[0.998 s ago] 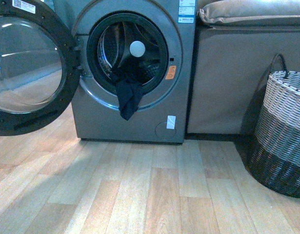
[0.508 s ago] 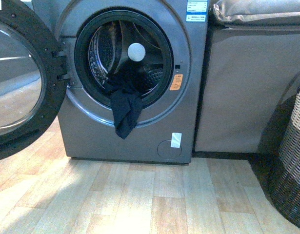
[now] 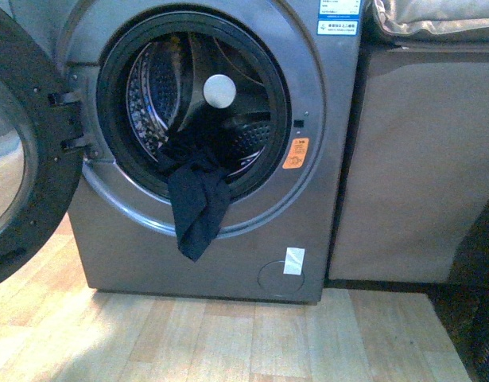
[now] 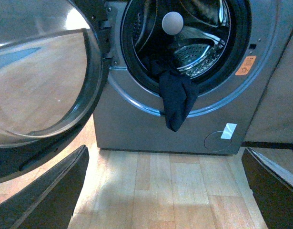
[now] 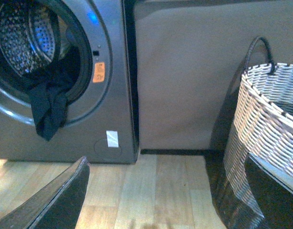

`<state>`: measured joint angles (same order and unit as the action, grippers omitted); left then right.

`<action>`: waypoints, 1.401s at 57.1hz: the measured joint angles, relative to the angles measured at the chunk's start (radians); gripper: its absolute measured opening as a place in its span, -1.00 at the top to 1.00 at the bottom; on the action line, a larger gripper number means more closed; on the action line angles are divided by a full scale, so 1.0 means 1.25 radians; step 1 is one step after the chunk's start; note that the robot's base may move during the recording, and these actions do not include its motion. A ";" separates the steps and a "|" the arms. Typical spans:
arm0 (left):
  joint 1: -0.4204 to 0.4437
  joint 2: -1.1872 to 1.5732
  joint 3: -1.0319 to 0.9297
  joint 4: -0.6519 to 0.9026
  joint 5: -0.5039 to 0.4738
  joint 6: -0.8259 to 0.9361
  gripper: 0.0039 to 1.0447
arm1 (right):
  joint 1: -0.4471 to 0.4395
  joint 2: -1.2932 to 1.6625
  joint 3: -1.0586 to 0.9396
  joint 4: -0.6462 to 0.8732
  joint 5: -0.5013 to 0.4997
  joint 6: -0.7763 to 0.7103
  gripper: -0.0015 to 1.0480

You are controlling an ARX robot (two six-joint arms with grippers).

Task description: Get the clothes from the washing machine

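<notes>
The grey washing machine stands straight ahead with its round door swung open to the left. The clothes, a limp dark navy garment, hang out of the drum over the black rim and down the front panel. They also show in the left wrist view as clothes and in the right wrist view as clothes. My left gripper is open above the wooden floor, well short of the machine. My right gripper is open too, off to the machine's right. Neither arm shows in the front view.
A grey unit with a cushion on top stands right of the machine. A woven grey-and-white basket sits on the floor at the right, close to my right gripper's finger. The open glass door fills the left side.
The front view has come closer to the machine: the drum opening and garment look larger, and the basket has slid almost out at the right edge.
</notes>
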<state>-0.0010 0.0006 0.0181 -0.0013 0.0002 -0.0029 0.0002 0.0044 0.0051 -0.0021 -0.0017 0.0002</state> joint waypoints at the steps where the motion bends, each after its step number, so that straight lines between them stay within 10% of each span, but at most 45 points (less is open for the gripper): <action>1: 0.000 0.003 0.000 0.000 0.000 0.000 -0.88 | 0.000 0.000 0.000 0.000 0.001 0.000 -0.86; 64: -0.001 0.003 0.000 0.001 0.000 0.000 -0.88 | 0.000 0.002 0.000 0.000 0.002 0.000 -0.86; 73: 0.073 0.209 0.031 0.076 0.334 -0.145 -0.88 | 0.000 0.000 0.000 0.000 0.000 0.000 -0.86; 80: 0.038 0.444 0.101 0.246 0.338 -0.153 -0.88 | 0.000 0.000 0.000 0.000 0.001 0.000 -0.86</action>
<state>0.0471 0.5552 0.1444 0.3065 0.4225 -0.1944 0.0006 0.0044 0.0051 -0.0021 -0.0002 0.0002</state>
